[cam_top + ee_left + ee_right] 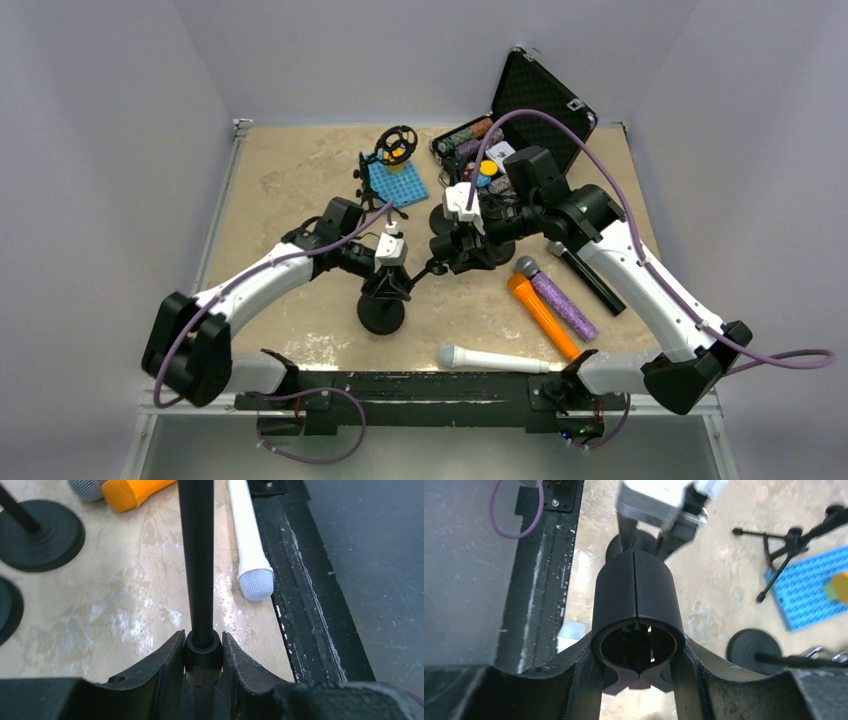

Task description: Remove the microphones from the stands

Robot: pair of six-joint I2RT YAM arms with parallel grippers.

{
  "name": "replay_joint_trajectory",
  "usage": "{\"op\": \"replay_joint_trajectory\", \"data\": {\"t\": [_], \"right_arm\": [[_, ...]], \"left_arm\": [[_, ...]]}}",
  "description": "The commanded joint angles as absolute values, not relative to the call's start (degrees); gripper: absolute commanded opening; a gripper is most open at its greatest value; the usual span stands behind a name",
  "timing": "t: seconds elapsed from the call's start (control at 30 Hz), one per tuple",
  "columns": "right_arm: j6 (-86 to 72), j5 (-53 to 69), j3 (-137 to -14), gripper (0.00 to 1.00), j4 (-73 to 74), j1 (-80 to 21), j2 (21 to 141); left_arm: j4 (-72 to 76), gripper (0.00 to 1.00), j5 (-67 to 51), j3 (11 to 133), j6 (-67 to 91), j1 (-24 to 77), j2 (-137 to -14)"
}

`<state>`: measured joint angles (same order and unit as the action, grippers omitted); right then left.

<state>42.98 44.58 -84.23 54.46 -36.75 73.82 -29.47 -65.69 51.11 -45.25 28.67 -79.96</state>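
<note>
Two grips on | clamping stand [197, 555] pole with left gripper [202, 637] | squeezing black clip [636, 590] at its top with right gripper [638, 642] | not making out microphone inside clip, cannot tell | judging removal not yet finished

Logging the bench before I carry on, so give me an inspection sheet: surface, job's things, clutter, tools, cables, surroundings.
Surface: beige marbled tabletop, no spills seen.
Job's things: black round-based microphone stand held tilted; black split tubular clip, looks hollow.
Clutter: white microphone, orange microphone, purple glitter microphone, slim black microphone lying loose; blue pegboard; open black case.
Tools: left tool shut on the stand's pole; right tool shut on the clip.
Cables: purple cables loop along both arms.
Surroundings: plain grey walls; nothing else seen.
</note>
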Motion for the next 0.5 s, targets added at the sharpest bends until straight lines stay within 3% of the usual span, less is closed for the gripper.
{"op": "replay_joint_trajectory", "data": {"t": [0.0,0.23,0.47], "right_arm": [[28.47,45.17,-86.75,0.0,53.28,-35.5,73.31],[1.96,40.62,-97.33,0.0,56.7,-34.89,84.63],[-10.24,39.92,-100.33,0.0,61.89,-34.72,91.84]], "left_arm": [[-11.39,0.0,-54.24,44.5,-26.23,28.56,-68.59],[5.75,0.0,-25.57,36.98,-10.45,28.94,-63.79],[9.27,0.0,-13.78,33.95,-12.42,29.62,-64.1]]}}
